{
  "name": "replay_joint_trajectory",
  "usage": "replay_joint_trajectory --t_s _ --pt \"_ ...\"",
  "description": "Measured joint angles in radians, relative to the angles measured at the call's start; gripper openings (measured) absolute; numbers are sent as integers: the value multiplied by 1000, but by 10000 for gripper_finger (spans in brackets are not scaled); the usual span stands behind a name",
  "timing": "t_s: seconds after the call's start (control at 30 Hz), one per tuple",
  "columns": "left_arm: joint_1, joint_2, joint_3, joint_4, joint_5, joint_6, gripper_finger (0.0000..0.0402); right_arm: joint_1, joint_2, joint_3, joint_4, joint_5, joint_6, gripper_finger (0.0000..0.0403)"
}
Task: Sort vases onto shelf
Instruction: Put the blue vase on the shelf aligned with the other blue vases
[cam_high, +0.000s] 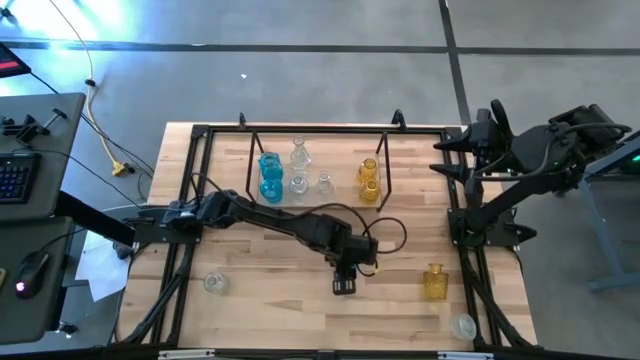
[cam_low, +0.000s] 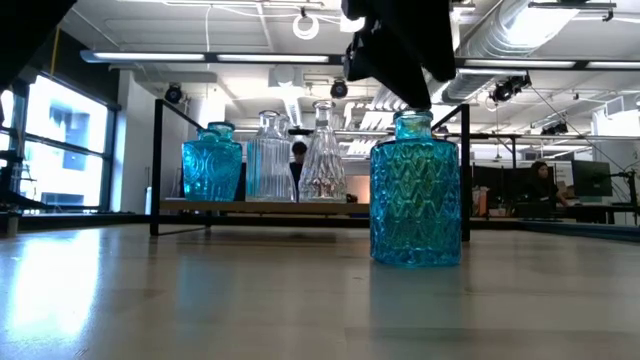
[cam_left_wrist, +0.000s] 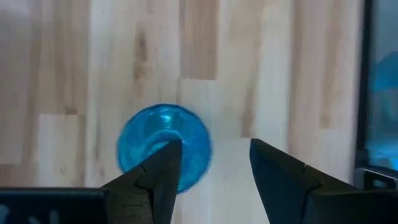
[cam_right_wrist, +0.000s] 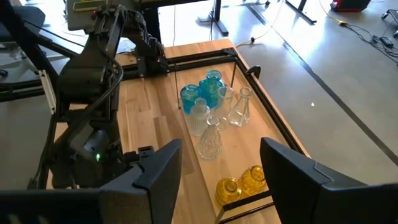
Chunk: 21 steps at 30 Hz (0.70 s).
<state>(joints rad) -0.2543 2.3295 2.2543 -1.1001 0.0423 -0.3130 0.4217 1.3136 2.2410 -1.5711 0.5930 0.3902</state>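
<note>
A blue glass vase (cam_low: 415, 195) stands upright on the wooden table in front of the shelf (cam_low: 260, 205). My left gripper (cam_left_wrist: 214, 146) hangs open just above it, pointing steeply down. Its gap is beside the vase's round top (cam_left_wrist: 149, 140), with one finger over that top. In the high view the left gripper (cam_high: 344, 283) hides this vase. The shelf (cam_high: 320, 133) holds two blue vases (cam_high: 270, 176), four clear ones (cam_high: 298, 156) and amber ones (cam_high: 369, 178). My right gripper (cam_right_wrist: 221, 180) waits open, raised by the table's right edge (cam_high: 450, 158). My left gripper comes at the blue vase from above. In the low view one dark fingertip (cam_low: 420, 100) ends right at the vase's mouth (cam_low: 413, 118); I cannot tell whether it touches. Nothing is between the fingers.
Loose on the table stand a clear vase (cam_high: 215, 283) near left, a squarish amber vase (cam_high: 434, 282) near right and a clear one (cam_high: 462, 326) at the near right corner. A black frame (cam_high: 190, 180) edges the table. A cable (cam_high: 388, 235) loops by the left arm.
</note>
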Motion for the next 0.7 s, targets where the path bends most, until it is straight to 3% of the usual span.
replay_joint_trajectory --t_s 0.7 --pt "6 13 23 -30 -48 -1 179 0 -1 0 0 -3 -13 200"
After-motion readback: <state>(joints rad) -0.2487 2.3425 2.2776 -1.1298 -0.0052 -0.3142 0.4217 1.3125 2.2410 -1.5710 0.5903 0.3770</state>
